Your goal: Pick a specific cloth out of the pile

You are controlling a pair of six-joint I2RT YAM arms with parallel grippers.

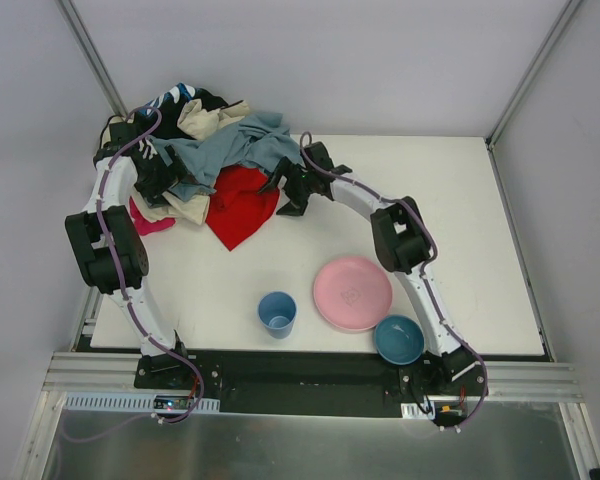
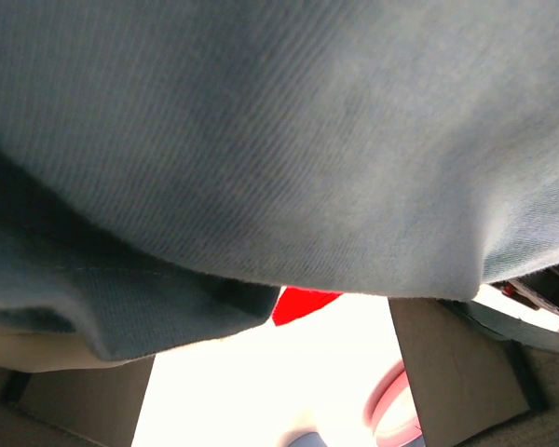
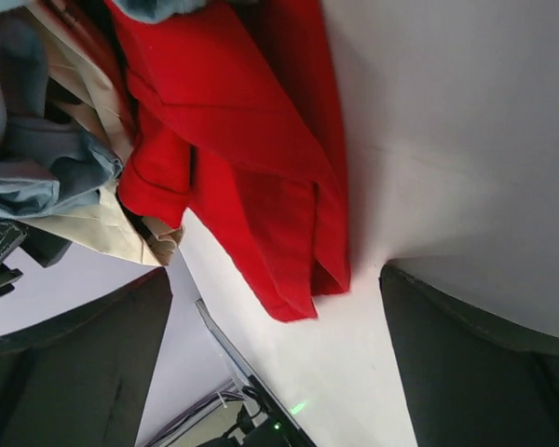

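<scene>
- Standing with its jaws spread wide, the right gripper [image 1: 285,192] sits at the right edge of the red cloth [image 1: 242,205] and holds nothing.
- In the right wrist view its two dark fingers [image 3: 84,363] flank the lower corner of the red cloth [image 3: 242,168]. The corner lies on the white table [image 3: 447,140] between them, close to the finger on the right of that view. Whether it touches that finger cannot be told.
- The left gripper [image 1: 163,172] is sunk into the left side of the pile [image 1: 195,125], with jaws equally wide and clamped on nothing.
- In the left wrist view the grey-blue garment [image 2: 279,140] hangs across most of the picture and hides the fingertips, so only the lower parts of the fingers [image 2: 452,358] show. Whether the fabric rests on the tips cannot be told.
- The red cloth is plain bright red and lies flat on the table [image 1: 430,200] at the near right side of the pile. Its far edge is tucked beneath the grey-blue garment [image 1: 230,150], and it narrows to a point towards the near edge of the table.
- Up close it is folded in overlapping layers with a stitched hem, and its left side lies against a cream garment [image 3: 93,223].
- A sliver of the red cloth [image 2: 303,303] shows under the grey-blue hem in the left wrist view.
- A magenta cloth [image 1: 150,222] sticks out at the near left of the pile.
</scene>
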